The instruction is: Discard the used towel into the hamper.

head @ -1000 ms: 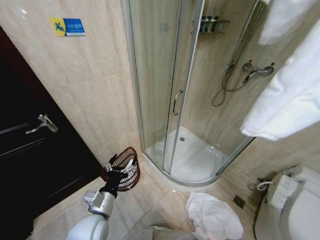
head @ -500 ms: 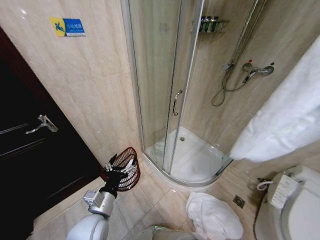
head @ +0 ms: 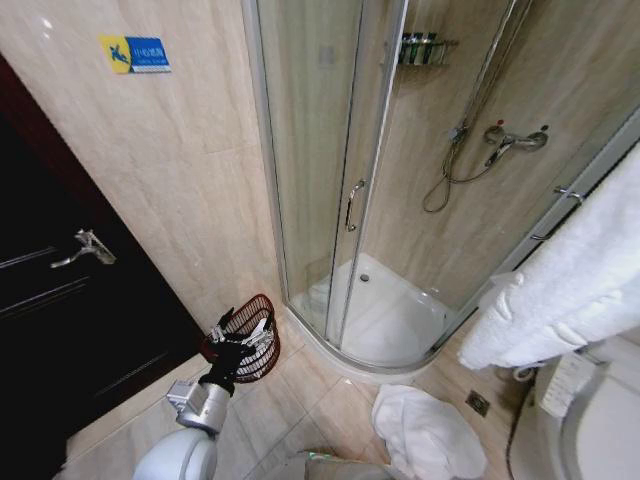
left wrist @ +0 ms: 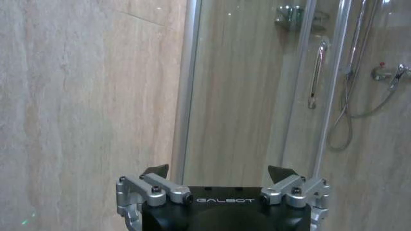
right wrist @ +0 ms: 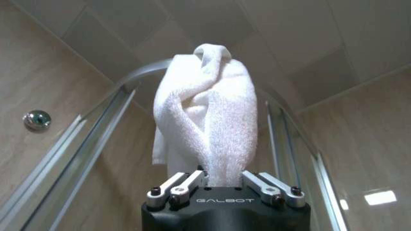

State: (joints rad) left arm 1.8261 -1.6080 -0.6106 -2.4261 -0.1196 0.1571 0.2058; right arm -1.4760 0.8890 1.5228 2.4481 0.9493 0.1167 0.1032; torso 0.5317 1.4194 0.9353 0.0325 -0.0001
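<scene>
In my head view my left pincer [head: 243, 345] covers the near rim of the hamper [head: 256, 308], so I cannot see all that lies inside it. The towel [head: 575, 290] runs off the right edge there, and my right pincer is out of view. In the right wrist view the towel's lower end vanishes between my fingers [right wrist: 187, 182]. The toilet [head: 585, 425] is cut off at the lower right corner

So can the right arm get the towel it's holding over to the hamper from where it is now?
Probably yes. The right gripper is shut on the towel, held high on the right; the hamper sits low left, mouth open, though the left gripper hovers right at it.
</scene>
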